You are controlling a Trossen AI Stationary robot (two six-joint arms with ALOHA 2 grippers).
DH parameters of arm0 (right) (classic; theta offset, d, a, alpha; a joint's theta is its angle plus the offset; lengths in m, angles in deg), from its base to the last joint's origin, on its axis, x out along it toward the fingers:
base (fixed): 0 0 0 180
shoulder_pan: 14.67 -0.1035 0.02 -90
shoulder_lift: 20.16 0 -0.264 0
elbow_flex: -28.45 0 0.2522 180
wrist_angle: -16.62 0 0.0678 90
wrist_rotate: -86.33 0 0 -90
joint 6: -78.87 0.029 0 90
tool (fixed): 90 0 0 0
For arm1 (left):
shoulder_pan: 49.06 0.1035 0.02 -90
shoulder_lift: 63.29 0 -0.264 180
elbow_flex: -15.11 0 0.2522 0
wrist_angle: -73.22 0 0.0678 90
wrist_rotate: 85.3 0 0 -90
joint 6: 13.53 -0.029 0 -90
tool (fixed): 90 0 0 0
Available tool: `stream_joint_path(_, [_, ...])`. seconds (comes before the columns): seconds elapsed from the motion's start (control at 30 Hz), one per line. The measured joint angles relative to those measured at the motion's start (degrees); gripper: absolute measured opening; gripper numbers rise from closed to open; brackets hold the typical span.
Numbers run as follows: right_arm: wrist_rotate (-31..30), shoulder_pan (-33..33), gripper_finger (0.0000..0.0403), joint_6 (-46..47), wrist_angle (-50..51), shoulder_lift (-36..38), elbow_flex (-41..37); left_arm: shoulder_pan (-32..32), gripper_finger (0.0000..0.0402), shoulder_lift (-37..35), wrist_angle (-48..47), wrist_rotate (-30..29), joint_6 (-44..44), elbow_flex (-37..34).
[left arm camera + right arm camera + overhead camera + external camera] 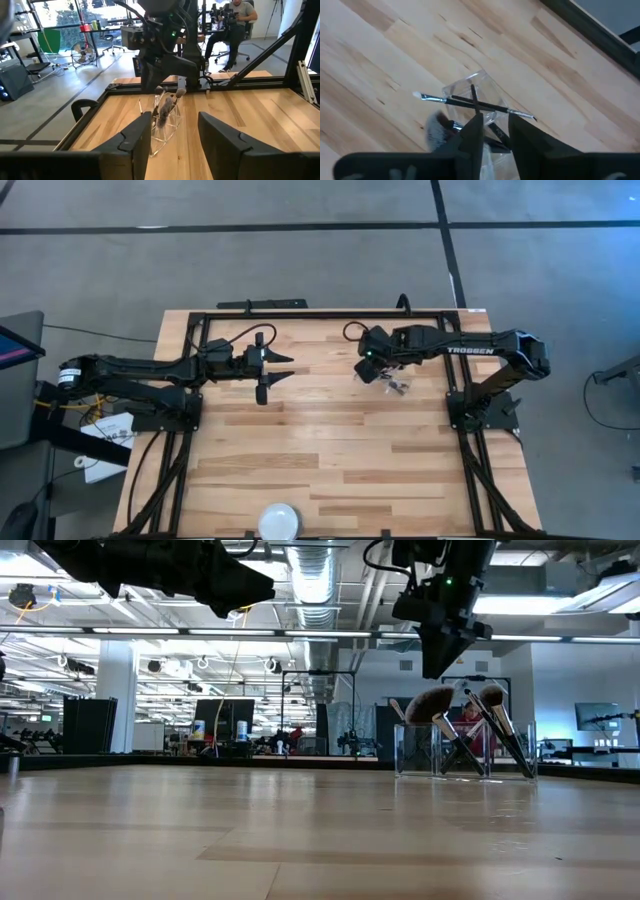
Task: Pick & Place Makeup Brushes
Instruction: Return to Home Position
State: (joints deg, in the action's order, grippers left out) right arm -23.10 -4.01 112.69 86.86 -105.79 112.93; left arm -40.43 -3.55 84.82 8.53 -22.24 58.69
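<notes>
Nearest me, at the front edge of the table: one white dish, alone, well apart from everything else and touched by neither arm. Mid-table, left side: left gripper, raised off the wood, fingers partly open, holding nothing. I read it as parked clear to leave the other arm room. Same depth, right side: clear holder, standing on the wood near the right arm's base. In it are the brushes, every one I can find, leaning crossed against the walls. Two fluffy heads show above the rim, with thin dark handles slanting below; I cannot tell the exact count. I see no brush lying loose on the table, so I judge the placing done. Directly above the holder: right gripper, pointing down, fingers parted only narrowly, pinching nothing, clear of the brush tips. I judge that pose suited to drawing straight up without snagging a handle, with the retreat to rest not yet made. Beyond the table: open workshop, one seated person, far from both arms.
</notes>
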Motion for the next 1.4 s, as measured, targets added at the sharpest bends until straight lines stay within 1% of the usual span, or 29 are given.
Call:
stream_joint_path(0.1, [0.1,-0.1,0.0093,-1.3,-0.2,0.0,0.4,0.0,0.0159,0.0,0.0,0.0,0.0,0.0])
stream_joint_path(0.2, [1.4,-0.8,0.0099,-1.2,0.5,0.3,3.0,0.0,0.0159,-0.9,-0.5,-0.7,0.0,0.0])
stream_joint_path(0.3, [0.9,-2.8,0.0099,-7.3,0.6,1.6,6.5,0.0,0.0156,-4.5,-3.4,-3.7,0.0,0.0])
stream_joint_path(0.4, [-1.2,-5.4,0.0093,-15.7,0.1,4.9,8.5,0.0,0.0134,-10.5,-9.8,-9.2,0.0,0.0])
stream_joint_path(0.47, [-3.2,-7.3,0.0087,-21.2,-1.5,8.1,7.3,0.0,0.0106,-15.1,-13.7,-10.8,0.0,0.0])
stream_joint_path(0.5, [-3.0,-7.9,0.0083,-23.8,-3.5,10.0,5.9,0.0,0.0089,-17.6,-16.0,-10.9,0.0,0.0])
stream_joint_path(0.53, [-2.0,-8.3,0.0078,-26.4,-6.2,12.0,3.7,0.0,0.0070,-20.0,-17.7,-10.9,0.0,0.0])
stream_joint_path(0.57, [0.8,-8.5,0.0073,-29.4,-9.1,14.3,1.1,-0.1,0.0050,-22.2,-19.2,-10.9,0.0,0.0])
stream_joint_path(0.63, [8.4,-8.3,0.0064,-34.3,-16.0,18.9,-5.6,-0.2,0.0015,-26.5,-23.5,-10.9,0.0,0.0])
stream_joint_path(0.67, [12.5,-7.9,0.0061,-36.1,-20.1,21.3,-9.3,-0.2,0.0009,-28.3,-25.7,-10.9,0.2,0.0])
stream_joint_path(0.73, [17.7,-6.8,0.0055,-37.7,-28.2,26.0,-16.9,-0.2,0.0008,-31.6,-30.2,-10.9,0.4,0.0])
stream_joint_path(0.83, [18.9,-5.0,0.0052,-38.3,-38.9,32.6,-27.5,-0.2,0.0005,-36.1,-35.3,-11.0,3.3,0.0])
stream_joint_path(0.9, [18.9,-3.7,0.0052,-38.4,-42.7,36.8,-33.1,-0.2,0.0005,-39.1,-38.7,-11.4,4.6,-0.1])
stream_joint_path(0.97, [18.9,-2.4,0.0052,-38.4,-46.7,41.1,-38.4,-0.2,0.0004,-42.1,-39.4,-11.5,4.7,-1.3])
stream_joint_path(1.1, [20.3,0.1,0.0052,-38.7,-58.2,49.4,-48.5,-0.2,0.0004,-48.9,-39.9,-11.9,6.6,-5.7])
stream_joint_path(1.2, [21.3,1.2,0.0052,-38.8,-61.6,55.2,-53.8,-0.2,0.0004,-54.2,-39.9,-14.1,8.8,-8.8])
stream_joint_path(1.3, [21.5,1.5,0.0052,-37.3,-61.6,60.4,-57.2,-0.2,0.0004,-59.4,-39.9,-15.0,11.1,-10.8])
stream_joint_path(1.4, [21.5,1.4,0.0052,-37.3,-61.3,65.9,-60.1,-0.2,0.0004,-59.7,-40.7,-15.0,12.7,-11.3])
